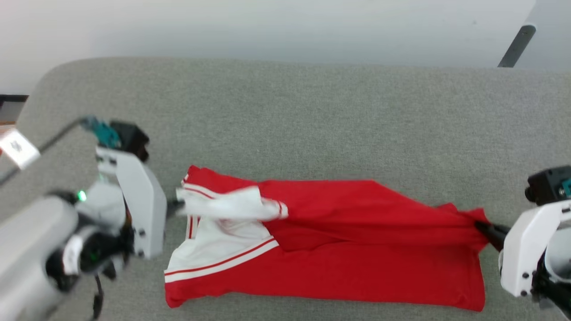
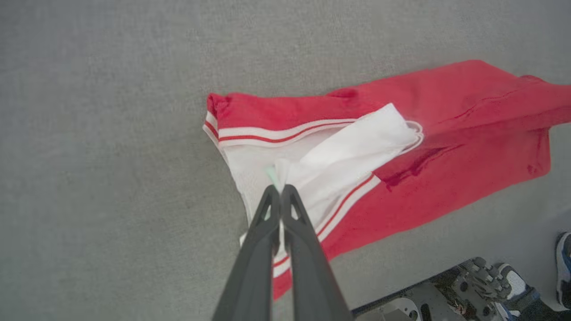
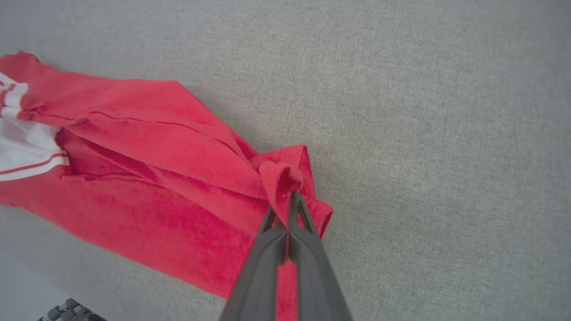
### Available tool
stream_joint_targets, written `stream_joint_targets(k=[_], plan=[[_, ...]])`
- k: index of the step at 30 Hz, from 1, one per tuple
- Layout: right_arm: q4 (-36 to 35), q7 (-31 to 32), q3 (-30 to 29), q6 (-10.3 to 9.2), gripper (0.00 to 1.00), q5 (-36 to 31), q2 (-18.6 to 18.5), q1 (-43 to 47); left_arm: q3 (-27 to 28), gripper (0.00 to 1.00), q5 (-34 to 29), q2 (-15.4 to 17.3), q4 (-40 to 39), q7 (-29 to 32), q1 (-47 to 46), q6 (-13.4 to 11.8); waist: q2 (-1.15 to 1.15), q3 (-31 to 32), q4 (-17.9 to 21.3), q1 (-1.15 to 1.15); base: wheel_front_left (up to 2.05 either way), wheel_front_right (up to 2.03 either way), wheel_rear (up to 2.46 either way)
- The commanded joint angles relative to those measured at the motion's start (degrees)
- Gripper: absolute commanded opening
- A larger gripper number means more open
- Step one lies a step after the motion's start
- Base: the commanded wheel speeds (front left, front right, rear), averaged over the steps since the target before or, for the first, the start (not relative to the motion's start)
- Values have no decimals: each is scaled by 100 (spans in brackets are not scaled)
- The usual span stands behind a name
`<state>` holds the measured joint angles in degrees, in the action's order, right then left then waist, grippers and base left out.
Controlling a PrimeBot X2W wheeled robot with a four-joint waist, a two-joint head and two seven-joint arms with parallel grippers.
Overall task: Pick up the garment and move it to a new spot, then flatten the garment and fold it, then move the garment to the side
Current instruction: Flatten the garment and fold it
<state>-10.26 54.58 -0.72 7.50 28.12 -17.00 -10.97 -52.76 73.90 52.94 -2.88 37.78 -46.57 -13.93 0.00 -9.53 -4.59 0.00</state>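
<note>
The garment (image 1: 348, 249), a red jersey with white sleeve panels and red-and-white striped trim, lies stretched across the grey table top (image 1: 312, 116). My left gripper (image 1: 175, 207) is shut on the white sleeve cloth at the garment's left end, seen up close as the left gripper (image 2: 280, 189) pinching the white fabric of the garment (image 2: 446, 147). My right gripper (image 1: 484, 228) is shut on a bunched red corner at the garment's right end; the right gripper (image 3: 291, 199) shows a fold of the garment (image 3: 147, 178) pinched between its tips. The upper layer is lifted and creased between the two grips.
The grey table top runs on behind the garment, with a pale wall above it. A dark pole (image 1: 516, 46) leans at the top right. The robot's base and a shoe (image 2: 564, 263) show at the lower right of the left wrist view.
</note>
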Motion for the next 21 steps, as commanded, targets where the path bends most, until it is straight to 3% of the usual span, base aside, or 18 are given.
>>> stream_joint_targets(k=[1,6,11,12,13,14,15,16,17,19,21], plan=[[-44,45,-49,-2,0,-57,16,179,-4,0,87,104,-263,-67,269,-200,0,72,-42,0,0,0,0],[-73,138,-57,-2,0,-126,96,473,-156,0,212,167,-680,-153,777,-466,0,141,-51,0,0,0,0],[-78,222,6,-2,0,-122,150,594,-280,0,225,70,-634,-237,1014,-471,0,192,-45,0,0,0,0],[-72,221,20,-2,0,-133,162,602,-292,16,223,44,-586,-259,1051,-458,0,211,-37,0,0,0,0],[-69,236,43,-2,3,-142,172,619,-305,21,267,8,-541,-277,1099,-463,0,226,-29,0,0,0,0],[-74,257,74,-2,47,-155,191,635,-331,58,249,-27,-479,-317,1154,-413,0,258,-7,0,0,0,0],[-74,257,74,-2,47,-155,191,635,-331,58,249,-27,-479,-317,1154,-413,0,258,-7,0,0,0,0],[-84,261,79,-2,93,-161,193,639,-319,73,267,-57,-435,-362,1178,-409,0,281,-6,0,0,0,0],[-91,268,81,-2,100,-158,201,645,-323,76,297,-65,-407,-379,1211,-389,0,305,-2,0,0,0,0],[-110,278,62,-2,100,-148,235,659,-325,98,308,-61,-382,-410,1253,-368,0,364,10,0,0,0,0],[-140,298,36,-2,100,-137,260,689,-288,100,337,-31,-397,-452,1281,-370,0,427,20,0,0,0,0]])
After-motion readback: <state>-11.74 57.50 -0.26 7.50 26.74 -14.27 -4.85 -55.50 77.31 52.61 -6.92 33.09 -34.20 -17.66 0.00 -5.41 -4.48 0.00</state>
